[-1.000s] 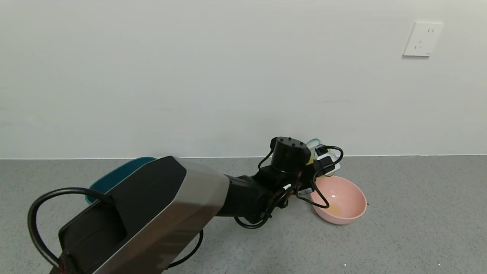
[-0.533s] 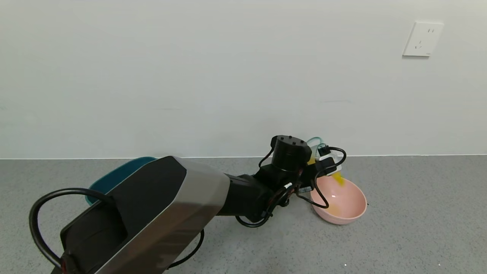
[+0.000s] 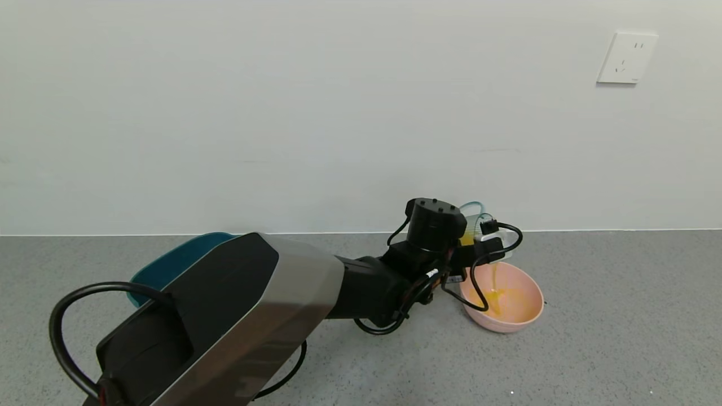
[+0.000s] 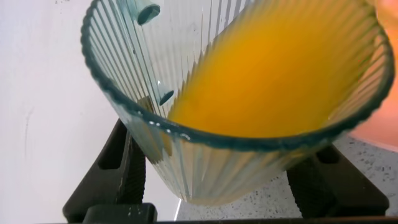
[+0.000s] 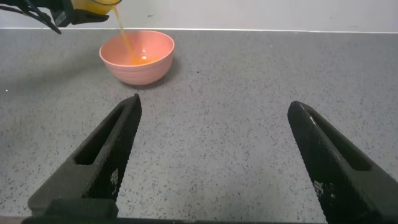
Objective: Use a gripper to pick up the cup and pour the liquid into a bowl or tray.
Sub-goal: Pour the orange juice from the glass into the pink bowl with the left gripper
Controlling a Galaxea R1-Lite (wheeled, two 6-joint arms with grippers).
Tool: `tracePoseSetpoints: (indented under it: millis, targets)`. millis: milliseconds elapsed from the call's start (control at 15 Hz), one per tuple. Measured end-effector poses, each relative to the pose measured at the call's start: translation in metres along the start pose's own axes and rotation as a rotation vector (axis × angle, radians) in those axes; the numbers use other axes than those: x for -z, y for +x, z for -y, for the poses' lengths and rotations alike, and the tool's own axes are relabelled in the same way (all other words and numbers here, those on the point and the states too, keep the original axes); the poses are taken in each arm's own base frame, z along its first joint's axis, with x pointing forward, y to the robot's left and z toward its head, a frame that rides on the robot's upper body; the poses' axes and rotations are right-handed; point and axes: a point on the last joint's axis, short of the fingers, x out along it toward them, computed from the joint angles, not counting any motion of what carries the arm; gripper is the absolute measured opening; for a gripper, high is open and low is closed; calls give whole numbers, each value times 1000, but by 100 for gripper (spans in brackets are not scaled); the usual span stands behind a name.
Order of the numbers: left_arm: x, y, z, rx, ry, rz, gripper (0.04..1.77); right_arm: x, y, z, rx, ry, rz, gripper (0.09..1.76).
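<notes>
Left claw (image 3: 489, 243) clamped on the cup (image 3: 472, 225), holding it tipped above the far-left rim of the pink bowl (image 3: 527, 316). Orange liquid (image 3: 494, 279) runs in a thin stream from cup into bowl and pools there. Bowl sits on the grey tabletop (image 3: 620, 316). Right claw (image 5: 214, 162) wide apart, empty, low over the tabletop

I see the ribbed cup (image 4: 205, 112) tilted above the pink bowl (image 3: 527, 318), orange liquid (image 3: 494, 282) streaming into it.
</notes>
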Motion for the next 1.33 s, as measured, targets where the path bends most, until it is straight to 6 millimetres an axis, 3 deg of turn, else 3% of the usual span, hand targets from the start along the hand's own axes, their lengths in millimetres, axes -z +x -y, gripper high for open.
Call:
tracePoseSetpoints:
  millis: [1333]
  targets:
    - [1,2,2,-17,229,-92,127,0,0,0,0,0,0,171]
